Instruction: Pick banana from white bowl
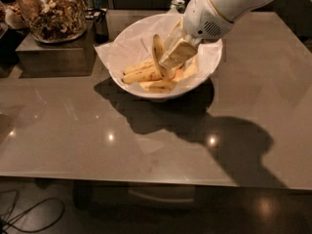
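One banana (157,45) stands nearly upright in white bowl (146,92) on bench (146,150) | tool (168,65) inside bowl, apparently clamped around its middle | other bananas (144,74) lie beneath | light, soft, bruisable, smooth-skinned | judged: a gentle mid-body hold is safer, since an end grip may pivot or slip.

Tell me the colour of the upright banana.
Yellow banana, camera view. The end effector sits beside it in the white bowl.
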Controlling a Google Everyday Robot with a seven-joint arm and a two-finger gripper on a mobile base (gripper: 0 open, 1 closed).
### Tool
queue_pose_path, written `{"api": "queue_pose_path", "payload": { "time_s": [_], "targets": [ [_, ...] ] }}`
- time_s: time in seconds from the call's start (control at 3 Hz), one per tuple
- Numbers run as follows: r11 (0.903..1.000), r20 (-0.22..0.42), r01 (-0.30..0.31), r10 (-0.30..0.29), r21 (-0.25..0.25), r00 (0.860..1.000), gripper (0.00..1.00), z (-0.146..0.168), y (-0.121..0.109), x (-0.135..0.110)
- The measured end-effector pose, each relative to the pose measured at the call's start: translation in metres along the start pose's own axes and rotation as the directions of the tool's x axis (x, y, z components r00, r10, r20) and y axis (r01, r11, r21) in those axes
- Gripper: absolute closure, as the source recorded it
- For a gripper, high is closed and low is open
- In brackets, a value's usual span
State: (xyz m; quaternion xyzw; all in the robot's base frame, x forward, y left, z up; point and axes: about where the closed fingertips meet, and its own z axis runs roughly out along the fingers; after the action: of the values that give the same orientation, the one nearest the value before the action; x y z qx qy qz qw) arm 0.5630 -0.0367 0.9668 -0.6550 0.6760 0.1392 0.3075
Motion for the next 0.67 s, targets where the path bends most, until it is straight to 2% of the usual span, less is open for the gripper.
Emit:
{"api": "queue_pose_path", "payload": {
  "time_s": [0.33,0.67],
  "targets": [
    [0.9994,-0.063,-0.016,0.018,0.032,0.998,1.00,-0.037,0.023,0.000],
    [0.9959,-0.072,-0.052,0.057,0.074,0.996,1.00,-0.066,0.049,0.003]
  ]
}}
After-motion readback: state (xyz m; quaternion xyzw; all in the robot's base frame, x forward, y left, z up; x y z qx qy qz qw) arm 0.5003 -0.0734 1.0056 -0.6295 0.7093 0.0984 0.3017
